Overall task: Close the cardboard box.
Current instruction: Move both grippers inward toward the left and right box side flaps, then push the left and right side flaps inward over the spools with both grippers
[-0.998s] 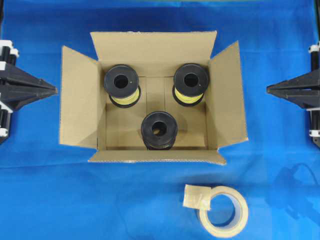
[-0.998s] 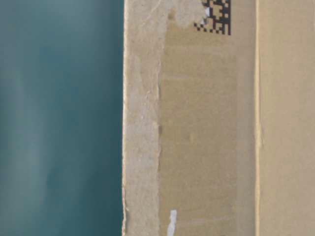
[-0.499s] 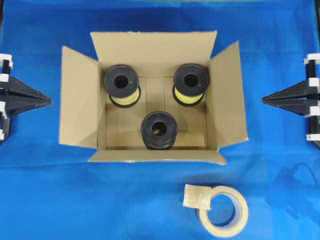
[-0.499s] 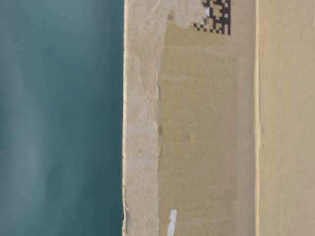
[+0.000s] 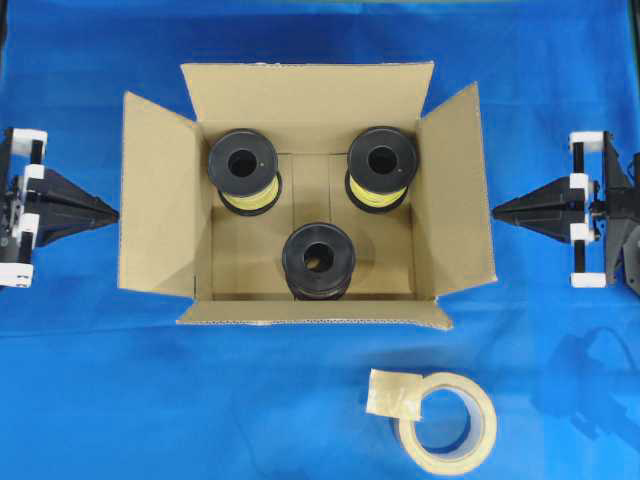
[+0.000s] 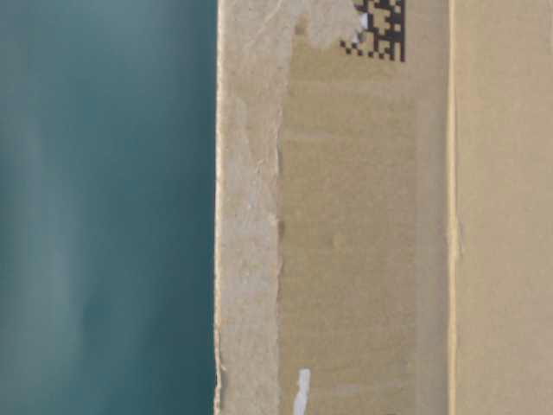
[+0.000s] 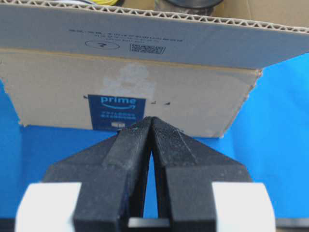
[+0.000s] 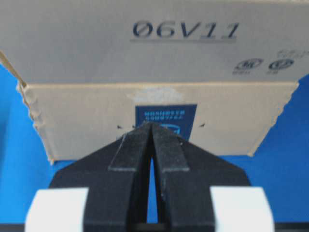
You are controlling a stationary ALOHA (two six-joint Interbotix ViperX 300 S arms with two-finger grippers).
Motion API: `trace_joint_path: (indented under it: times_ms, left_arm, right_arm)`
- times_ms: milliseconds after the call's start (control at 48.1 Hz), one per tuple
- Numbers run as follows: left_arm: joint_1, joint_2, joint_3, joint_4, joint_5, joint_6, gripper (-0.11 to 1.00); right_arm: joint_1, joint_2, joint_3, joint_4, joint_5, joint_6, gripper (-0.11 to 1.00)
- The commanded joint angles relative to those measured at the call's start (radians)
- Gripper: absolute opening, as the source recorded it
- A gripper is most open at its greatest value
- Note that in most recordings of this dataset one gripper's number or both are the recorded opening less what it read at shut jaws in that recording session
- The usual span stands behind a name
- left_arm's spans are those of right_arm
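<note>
On the blue desk (image 5: 80, 400), the cardboard box (image 5: 306, 110) sits centered with all four flaps spread outward, while the left end effector (image 5: 112, 212) and right end effector (image 5: 497, 212), both pressed together, point at opposite side flaps, seemingly ready to fold them inward.

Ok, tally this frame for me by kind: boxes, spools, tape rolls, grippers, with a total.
cardboard box: 1
black spools in the box: 3
tape roll: 1
grippers, left gripper and right gripper: 2
Total: 7
</note>
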Motion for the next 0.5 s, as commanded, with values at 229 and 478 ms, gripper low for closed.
trace_joint_path:
  times_ms: [229,478]
  left_arm:
    - [0.008,0.175,-0.02,-0.002,-0.261,0.0,0.0]
    - [0.008,0.456,-0.176,0.0,-0.37,0.021,0.0]
  right_arm:
    - [-0.002,0.071,-0.087,0.003,-0.025,-0.003,0.0]
    - [-0.002,0.227,-0.232,-0.006,-0.025,-0.015,0.0]
